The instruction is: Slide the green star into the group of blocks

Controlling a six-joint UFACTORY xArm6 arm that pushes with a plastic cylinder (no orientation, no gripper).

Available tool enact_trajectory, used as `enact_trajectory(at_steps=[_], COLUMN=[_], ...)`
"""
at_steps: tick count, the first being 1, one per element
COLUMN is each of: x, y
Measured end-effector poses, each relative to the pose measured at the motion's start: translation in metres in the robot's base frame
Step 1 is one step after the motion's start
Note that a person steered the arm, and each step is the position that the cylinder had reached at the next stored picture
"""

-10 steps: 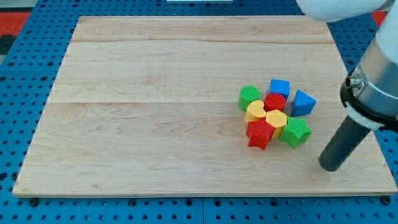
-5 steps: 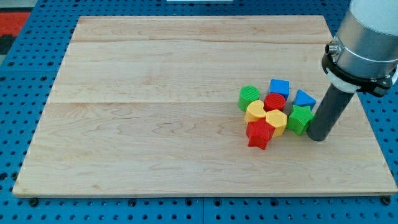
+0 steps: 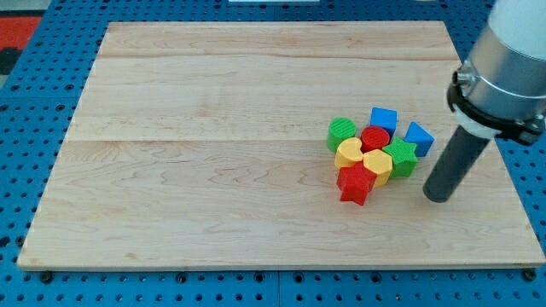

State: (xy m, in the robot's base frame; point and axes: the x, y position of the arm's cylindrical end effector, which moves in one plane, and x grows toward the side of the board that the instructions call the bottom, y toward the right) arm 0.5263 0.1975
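A green star (image 3: pixel 401 158) sits pressed against a yellow block (image 3: pixel 378 163) in the cluster on the wooden board (image 3: pixel 213 145). My tip (image 3: pixel 437 197), bare and holding nothing, stands to the star's lower right, seemingly apart.

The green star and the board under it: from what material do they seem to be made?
The green star looks like matte plastic, probably 3D-printed: fine ridged lines run across its top. The board looks like pale, unpainted wood: long grain streaks and seams between planks show. My tip stands off the star, toward the view's lower right.
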Motion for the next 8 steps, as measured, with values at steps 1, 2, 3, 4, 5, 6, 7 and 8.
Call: enact_trajectory(at_steps=[1,2,3,4,5,6,7,8], x=[-0.027,-0.085,-0.1,-0.101,-0.107,-0.111,-0.123,-0.12], y=[0.051,0.083,0.047,-0.011,-0.017,-0.021,-0.013,-0.026])
